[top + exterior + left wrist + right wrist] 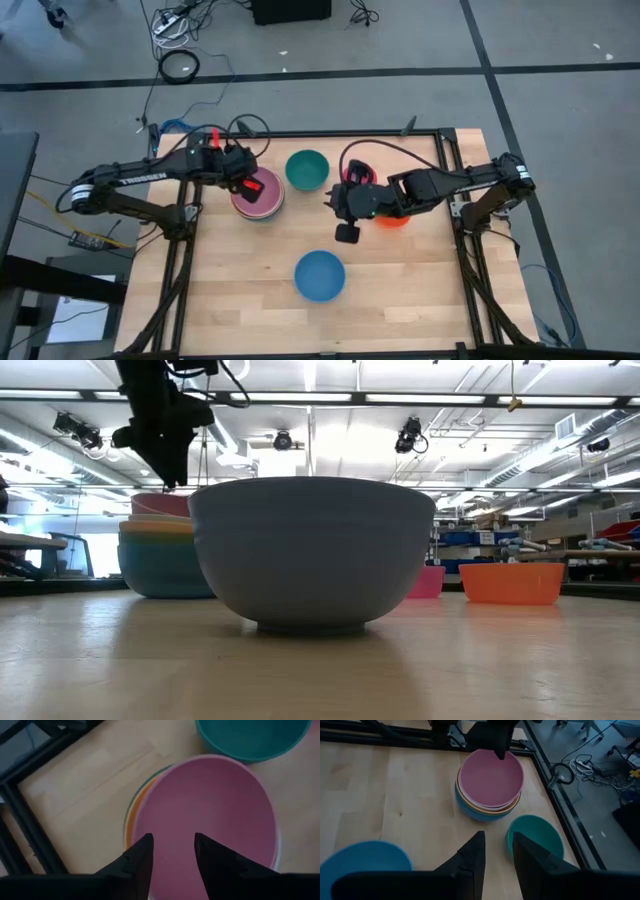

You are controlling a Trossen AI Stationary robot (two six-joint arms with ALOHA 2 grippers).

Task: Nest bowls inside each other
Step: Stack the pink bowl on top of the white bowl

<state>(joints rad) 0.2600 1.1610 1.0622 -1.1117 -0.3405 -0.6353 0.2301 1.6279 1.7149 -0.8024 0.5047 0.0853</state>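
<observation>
A stack of nested bowls [258, 195], pink on top [210, 815] with orange and light blue rims under it, rests on its base at the table's far left. My left gripper [172, 840] hovers open just above the pink bowl's rim and touches nothing. A teal bowl [307, 170] stands beside the stack, and a blue bowl [320, 275] stands near the front. My right gripper [335, 203] waits open and empty, high over the table's middle, pointing at the stack [490, 785]. A red-orange bowl [395, 220] and a magenta bowl [358, 163] sit partly hidden under the right arm.
The black frame rail [20, 815] runs close behind the stack on the left. In the low view the blue bowl [310, 555] fills the foreground and hides much of the table behind it. Bare wood lies at the front left and front right.
</observation>
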